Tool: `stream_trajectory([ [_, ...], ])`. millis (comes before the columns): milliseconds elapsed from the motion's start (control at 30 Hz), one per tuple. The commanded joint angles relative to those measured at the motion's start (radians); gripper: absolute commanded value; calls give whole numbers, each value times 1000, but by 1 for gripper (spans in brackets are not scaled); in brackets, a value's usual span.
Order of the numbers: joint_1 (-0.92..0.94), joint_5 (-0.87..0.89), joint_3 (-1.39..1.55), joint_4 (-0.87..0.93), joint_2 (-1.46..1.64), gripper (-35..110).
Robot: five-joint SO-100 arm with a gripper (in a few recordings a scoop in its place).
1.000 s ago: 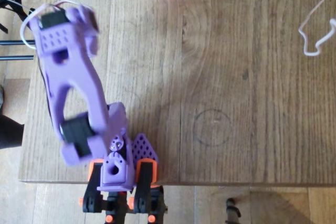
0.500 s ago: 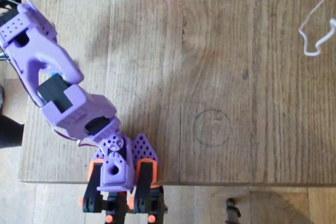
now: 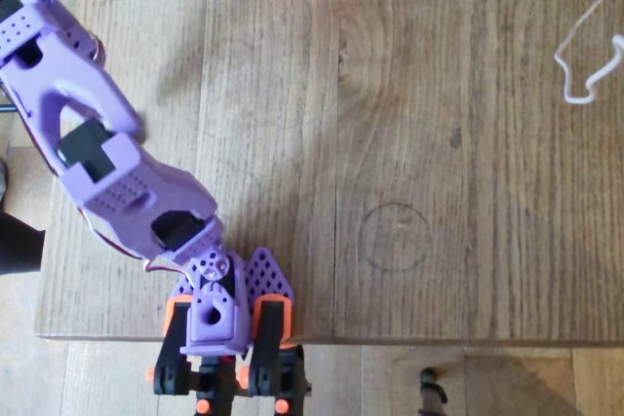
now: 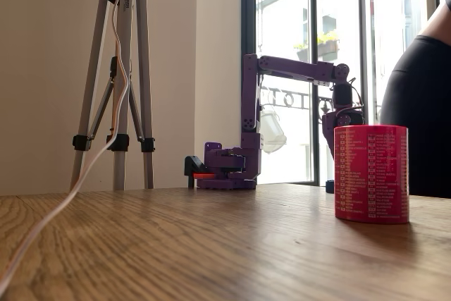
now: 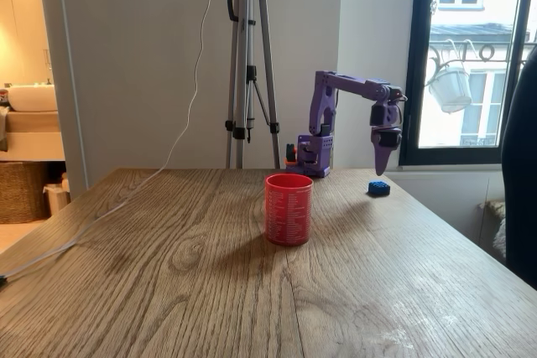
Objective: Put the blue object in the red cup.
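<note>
One arm: I see the purple arm (image 5: pixel 352 85) reaching toward 3 o'clock in a fixed view.
End effector (image 5: pixel 383 165): points down, fingers pressed together, empty.
Blue object (image 5: pixel 378 188): on the bench (image 5: pixel 210 274), just below the tip.
Red cup (image 5: pixel 288 208): upright, at 8 o'clock from the brick, well apart.

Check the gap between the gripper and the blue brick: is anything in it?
Nothing. In a fixed view the gripper hangs just above the blue brick, with only air and bare table between them.
</note>
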Motion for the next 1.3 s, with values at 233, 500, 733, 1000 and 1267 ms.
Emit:
stream_trajectory([
  [233,-35,-15,-158,80,-81,1],
  [500,-107,-83,-193,198,-155,1],
  [733,-124,-98,-218,196,-160,1],
  [1000,-132,-187,-219,189,-158,12],
  [1267,-126,-360,-147,206,-156,54],
])
